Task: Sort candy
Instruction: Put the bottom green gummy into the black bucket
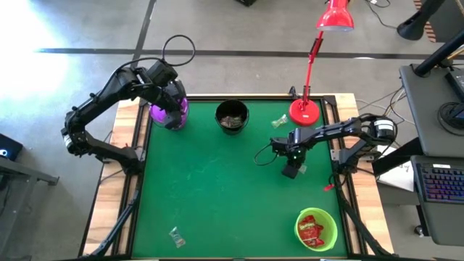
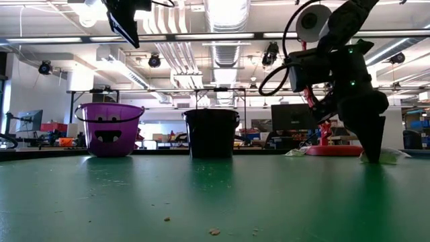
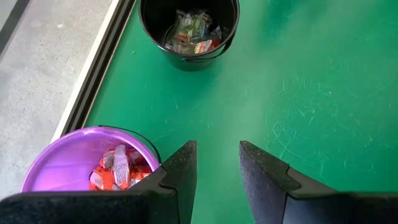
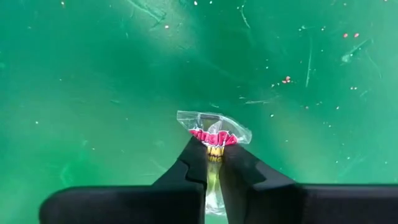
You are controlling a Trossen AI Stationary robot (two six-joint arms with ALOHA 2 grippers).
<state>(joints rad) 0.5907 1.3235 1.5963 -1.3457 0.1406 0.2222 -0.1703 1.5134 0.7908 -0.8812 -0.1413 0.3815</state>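
My right gripper point(image 4: 212, 152) points down at the green table point(image 1: 210, 188), right of its middle, and is shut on a candy point(image 4: 214, 132) in a clear wrapper with pink lettering. In the high view this gripper point(image 1: 291, 171) hides only part of the candy. My left gripper point(image 3: 216, 155) hangs open and empty above the far left corner, beside the purple bowl point(image 3: 68, 162), which holds red and silver candies. Two loose candies lie on the table: one point(image 1: 279, 121) near the lamp base, another point(image 1: 175, 235) near the front left. My right gripper pinches the candy's clear wrapper between its two fingers, about its middle point(image 4: 214, 149). The fingers come from above, pointing down. One end of the wrapper point(image 4: 214, 123) sticks out past the fingertips and lies flat on the table.
A black bowl point(image 1: 232, 117) with mixed candies stands at the far edge, right of the purple bowl point(image 1: 170, 114). A green bowl point(image 1: 316, 228) with red candies sits at the near right corner. A red desk lamp point(image 1: 304, 111) stands at the far right.
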